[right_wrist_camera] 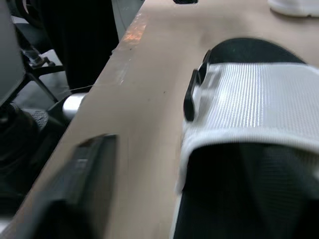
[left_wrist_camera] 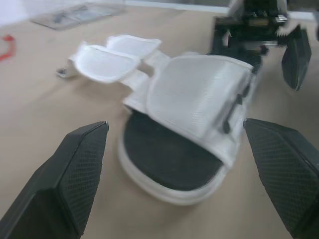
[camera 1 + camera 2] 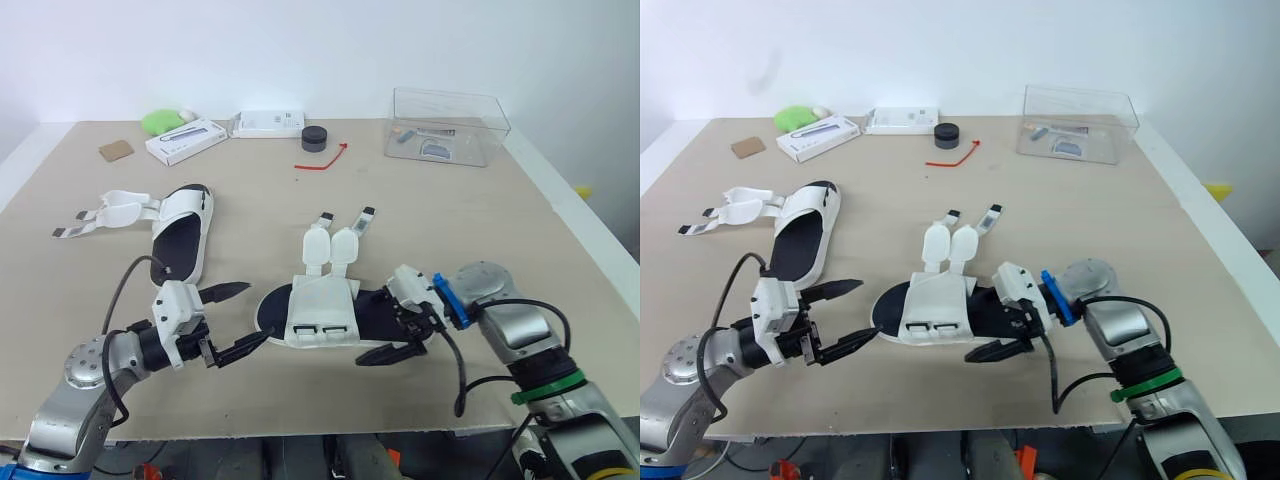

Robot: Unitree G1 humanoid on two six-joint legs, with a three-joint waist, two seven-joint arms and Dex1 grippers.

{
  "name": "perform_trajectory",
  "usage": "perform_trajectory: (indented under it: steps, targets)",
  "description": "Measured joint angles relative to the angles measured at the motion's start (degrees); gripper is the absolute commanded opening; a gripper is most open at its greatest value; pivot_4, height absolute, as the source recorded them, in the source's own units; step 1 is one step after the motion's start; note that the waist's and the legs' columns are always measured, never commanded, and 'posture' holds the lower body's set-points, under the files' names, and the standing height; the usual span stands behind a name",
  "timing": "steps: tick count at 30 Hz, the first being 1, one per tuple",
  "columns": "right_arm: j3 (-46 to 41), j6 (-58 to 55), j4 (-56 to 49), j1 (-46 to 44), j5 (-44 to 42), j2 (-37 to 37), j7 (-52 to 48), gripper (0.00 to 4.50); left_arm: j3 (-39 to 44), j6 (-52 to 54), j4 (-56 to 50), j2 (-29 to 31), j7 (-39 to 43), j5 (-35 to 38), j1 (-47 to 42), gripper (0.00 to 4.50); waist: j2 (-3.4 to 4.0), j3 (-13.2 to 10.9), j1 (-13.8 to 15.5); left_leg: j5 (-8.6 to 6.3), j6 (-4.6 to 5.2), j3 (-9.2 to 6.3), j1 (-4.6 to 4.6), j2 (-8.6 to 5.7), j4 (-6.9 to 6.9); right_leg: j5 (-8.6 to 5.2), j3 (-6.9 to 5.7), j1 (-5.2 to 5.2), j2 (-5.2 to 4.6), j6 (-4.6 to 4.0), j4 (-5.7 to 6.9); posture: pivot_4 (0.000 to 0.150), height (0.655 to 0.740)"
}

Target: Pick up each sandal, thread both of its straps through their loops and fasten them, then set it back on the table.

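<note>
Near sandal (image 3: 320, 310) lies flat at the table (image 3: 450, 230) front, straps (image 3: 330, 245) loose. Your left gripper (image 3: 252, 314) gapes at the toe, right gripper (image 3: 392, 330) is spread about the heel, nothing held. Close squarely on the sole edges, clear of the loops (image 3: 320, 329), before lifting

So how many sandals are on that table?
2. The near sandal lies by the table's front edge; the far sandal sits farther back on the robot's left. Both straps loose.

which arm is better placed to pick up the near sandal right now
Right, probably. The right gripper is open, its fingers straddling the heel of the near sandal; the left gripper is open too, but just short of the toe.
</note>
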State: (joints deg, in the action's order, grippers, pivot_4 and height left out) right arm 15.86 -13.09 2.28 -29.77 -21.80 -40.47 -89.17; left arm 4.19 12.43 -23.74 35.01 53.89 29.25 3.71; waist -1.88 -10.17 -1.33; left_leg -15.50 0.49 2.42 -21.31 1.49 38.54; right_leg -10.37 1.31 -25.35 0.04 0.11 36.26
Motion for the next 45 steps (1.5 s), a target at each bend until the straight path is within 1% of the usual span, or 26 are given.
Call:
perform_trajectory:
  steps: [3,5,6,7,8,9,10,11,12,14,18,19,20,22,25,28,31,36,42,45]
  targets:
    - [-0.09,-5.72,-2.08,-0.01,-3.03,-3.49,-0.41,4.47,-0.65,1.14,0.20,1.41,0.82,-0.03,-0.26,4.50,0.00,0.00,0.01,0.00,0.00,-0.02,0.01,0.01,0.00,0.00,-0.02,0.00,0.01,-0.01,0.00,0.150,0.7400]
    - [-0.22,-14.79,-3.28,-0.35,-7.21,-6.71,-0.55,4.47,-1.53,1.54,1.12,1.82,1.53,-0.25,-1.47,4.50,0.00,0.00,0.10,0.00,0.00,-0.03,0.03,0.02,0.00,0.00,-0.03,0.01,0.03,-0.02,0.01,0.150,0.7400]
    - [-0.39,-17.29,-3.26,-0.73,-8.27,-7.38,-0.54,4.47,-1.82,1.54,1.62,1.83,1.62,-0.49,-1.99,4.50,0.00,0.00,0.09,0.00,0.00,-0.02,0.04,0.03,0.01,0.01,-0.03,0.02,0.04,-0.03,0.01,0.150,0.7400]
    - [-1.52,-23.48,-2.70,-2.73,-10.77,-7.47,0.11,4.50,-2.66,1.55,3.43,2.16,1.90,-1.59,-3.34,4.24,0.00,0.00,-0.02,0.00,0.00,0.03,0.07,0.05,0.02,0.04,0.00,0.01,0.08,-0.07,0.01,0.150,0.7400]
    - [-1.83,-24.44,-2.44,-3.31,-11.07,-7.32,0.55,4.50,-2.94,1.54,3.79,2.28,2.01,-1.88,-3.72,4.07,0.00,0.00,-0.07,0.01,0.00,0.04,0.08,0.05,0.02,0.07,0.02,0.01,0.12,-0.08,0.01,0.150,0.7400]
    - [-2.79,-26.92,-0.48,-5.67,-11.44,-6.35,2.23,4.50,-3.74,1.50,5.21,2.60,2.62,-2.75,-4.94,3.68,0.00,0.00,-0.11,0.01,0.00,0.07,0.12,0.04,0.05,0.10,0.04,0.02,0.19,-0.12,0.01,0.150,0.7400]
    - [-4.12,-30.05,3.44,-9.83,-11.33,-4.12,5.88,4.50,-4.61,1.59,7.18,2.76,3.37,-3.49,-6.59,3.27,-0.02,-0.01,-0.18,0.02,0.01,0.09,0.13,0.05,0.05,0.13,0.08,0.02,0.27,-0.17,0.01,0.150,0.7400]
    - [-4.58,-30.90,4.49,-11.06,-11.22,-3.40,7.14,4.50,-4.81,1.68,7.57,2.76,3.64,-3.57,-7.09,2.70,-0.05,-0.01,-0.20,0.04,0.00,0.07,0.11,0.07,0.07,0.17,0.09,0.01,0.34,-0.24,0.01,0.150,0.7400]
    - [-5.20,-32.73,8.34,-13.98,-10.53,-0.95,10.40,4.50,-5.16,1.79,8.92,2.82,4.20,-3.99,-8.24,2.26,-0.09,0.01,-0.23,0.04,0.01,0.07,0.15,0.14,0.06,0.21,0.10,0.03,0.44,-0.26,0.02,0.150,0.7400]
    - [-5.31,-34.82,13.48,-17.08,-9.15,2.38,15.07,4.50,-5.99,1.62,10.61,2.92,4.81,-5.04,-10.32,1.51,-0.10,0.02,-0.09,0.05,0.02,0.07,0.07,0.19,0.05,0.19,0.07,0.00,0.52,-0.36,0.02,0.150,0.7400]
    - [-5.33,-39.36,21.14,-20.11,-8.06,6.33,20.11,4.50,-6.68,0.78,12.81,3.88,6.65,-6.84,-12.37,0.11,-0.09,0.01,0.01,0.01,0.04,0.05,-0.14,0.27,-0.03,0.12,0.03,-0.17,0.54,-0.62,0.03,0.150,0.7400]
    - [-5.34,-41.09,24.17,-21.53,-7.47,7.31,21.54,4.50,-6.90,0.24,13.52,4.18,7.39,-7.34,-13.03,0.11,-0.08,0.02,0.03,-0.02,0.04,0.05,-0.16,0.28,-0.03,0.25,0.04,-0.18,0.53,-0.89,0.04,0.150,0.7400]
    - [-5.34,-42.00,25.62,-22.32,-7.11,7.78,22.38,4.50,-7.13,-0.01,13.68,4.31,7.85,-7.74,-13.48,0.11,-0.08,0.01,0.03,-0.04,0.04,0.05,-0.21,0.27,-0.04,0.25,0.04,-0.21,0.51,-0.90,0.03,0.150,0.7400]
    - [-6.14,-45.47,30.07,-24.69,-6.68,9.30,24.58,4.50,-7.97,-0.41,13.68,4.41,9.01,-8.34,-13.97,0.11,-0.08,0.01,0.00,-0.10,0.05,-0.02,-0.22,0.28,-0.04,0.23,0.09,-0.22,0.45,-0.85,0.02,0.150,0.7400]
    - [-7.83,-48.23,33.60,-26.53,-6.74,10.50,25.59,4.50,-8.49,-1.06,13.70,4.46,9.74,-9.05,-14.12,0.11,-0.08,0.01,0.01,-0.13,0.05,-0.01,-0.23,0.26,-0.03,0.23,0.08,-0.22,0.38,-0.75,0.00,0.150,0.7400]
    - [-12.03,-50.30,40.80,-30.65,-7.00,13.58,27.83,4.50,-8.82,-1.46,13.73,4.56,10.39,-9.51,-14.45,0.11,-0.07,0.01,-0.10,-0.13,0.05,0.09,-0.20,0.25,-0.02,0.29,0.13,-0.22,0.36,-0.64,-0.02,0.150,0.7400]
    - [-16.25,-50.09,48.02,-35.46,-7.15,15.85,30.65,4.50,-8.97,-1.72,13.77,4.56,10.50,-10.14,-14.60,0.11,-0.07,0.01,-0.13,-0.12,0.05,0.15,-0.18,0.25,-0.01,0.31,0.14,-0.22,0.36,-0.60,-0.02,0.150,0.7400]
    - [-21.13,-48.48,57.54,-39.90,-6.95,18.57,34.13,4.50,-9.01,-2.54,13.80,4.55,10.64,-10.68,-14.60,0.11,-0.07,0.01,-0.12,-0.13,0.05,0.40,-0.18,0.27,-0.03,0.31,0.17,-0.22,0.37,-0.61,-0.03,0.150,0.7400]
    - [-24.72,-44.65,64.39,-41.83,-5.52,21.05,37.79,4.50,-9.03,-2.70,13.79,4.50,10.42,-10.99,-14.42,0.11,-0.07,0.01,-0.19,-0.13,0.05,0.47,-0.19,0.26,-0.04,0.32,0.35,-0.24,0.34,-0.58,-0.04,0.150,0.7400]
    - [-25.65,-42.57,65.88,-43.01,-4.66,21.26,38.81,4.50,-9.03,-3.23,13.79,4.45,10.29,-11.29,-13.90,0.11,-0.07,0.01,-0.25,-0.13,0.05,0.48,-0.20,0.26,-0.04,0.33,0.39,-0.27,0.34,-0.56,-0.04,0.150,0.7400]
